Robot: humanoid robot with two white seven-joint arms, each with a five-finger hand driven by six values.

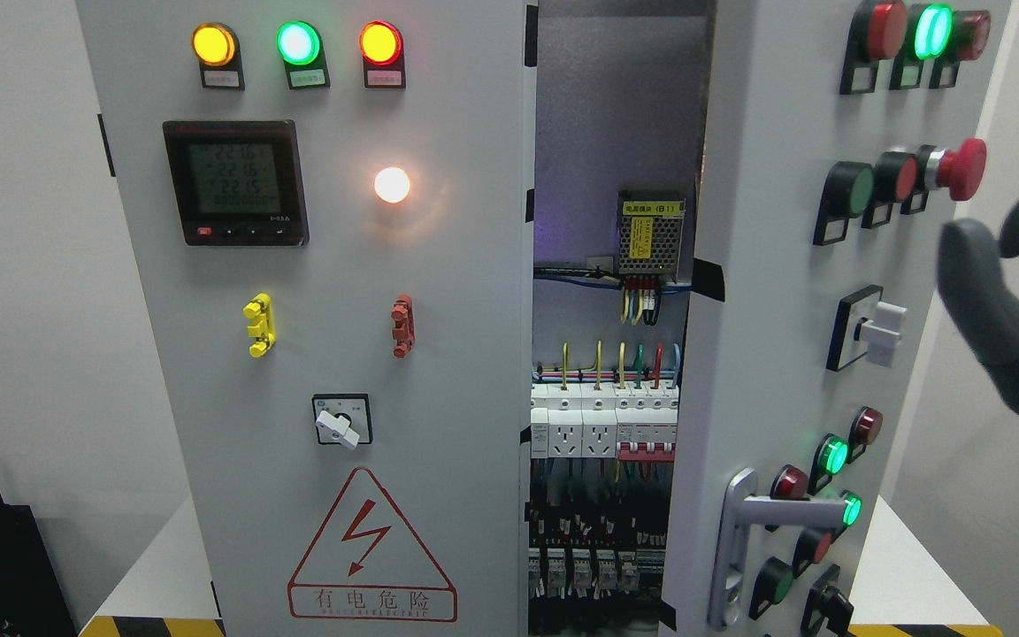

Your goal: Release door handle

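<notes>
A grey electrical cabinet stands in front of me. Its right door (775,292) is swung partly open, showing breakers (602,425) and wiring inside. The silver door handle (744,544) sits low on that door, with nothing touching it. My right hand (1005,265), in a dark glove, hangs at the right edge, well above and to the right of the handle, near the door's outer edge. Its fingers are spread and hold nothing. My left arm does not show.
The left door (315,310) is closed and carries indicator lamps, a digital meter (235,181), a rotary switch (341,423) and a warning triangle. The right door bears push buttons, a red emergency stop (961,168) and a selector knob (881,332). A white table edge (907,566) lies below.
</notes>
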